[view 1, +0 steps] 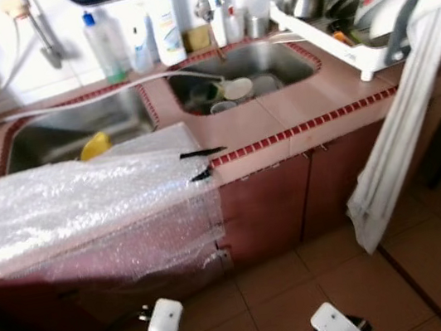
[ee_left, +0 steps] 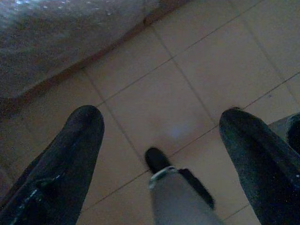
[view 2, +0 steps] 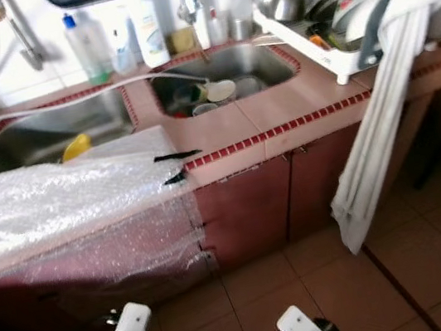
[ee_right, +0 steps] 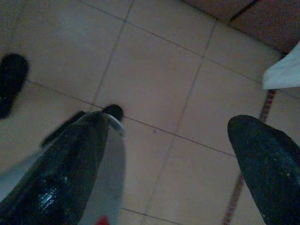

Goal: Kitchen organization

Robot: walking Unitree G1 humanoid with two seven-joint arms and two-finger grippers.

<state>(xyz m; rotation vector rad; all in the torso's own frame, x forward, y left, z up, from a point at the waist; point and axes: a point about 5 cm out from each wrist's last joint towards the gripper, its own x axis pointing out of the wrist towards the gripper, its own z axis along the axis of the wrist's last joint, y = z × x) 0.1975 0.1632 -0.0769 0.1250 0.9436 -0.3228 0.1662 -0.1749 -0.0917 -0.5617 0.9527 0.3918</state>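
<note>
Countertop [view 1: 296, 111] of reddish tile runs across your head view from nine to three o'clock, with two steel sinks sunk into it. The left sink [view 1: 72, 130] holds a yellow item [view 1: 96, 145] at its near edge; the right sink [view 1: 240, 74] holds a pale cup or ladle [view 1: 234, 89] and some other dishes, too blurred to name surely. A sheet of bubble wrap [view 1: 85, 208] is draped over the counter's front at about nine o'clock and hangs down over the cabinet face. Bottles [view 1: 133, 36] stand in a row along the back wall at twelve. At two o'clock a white dish rack [view 1: 335, 38] carries pots and bowls, and a white cloth [view 1: 402, 145] hangs from it down past the cabinet doors [view 1: 292, 196] toward the floor.

Both your arms hang low at six o'clock, well apart from the counter and everything on it. Your left gripper [ee_left: 161, 140] points down at the tiled floor [ee_left: 187, 70], its two black fingers [ee_left: 70, 150] spread wide with nothing between them; the bubble wrap's lower edge shows beyond it. Your right gripper [ee_right: 168, 159] likewise faces the floor tiles, fingers [ee_right: 70, 159] wide apart and empty, with a corner of the white cloth off to one side. The sinks and rack lie ahead of you at ten to two, out of both grippers' reach as they hang.
</note>
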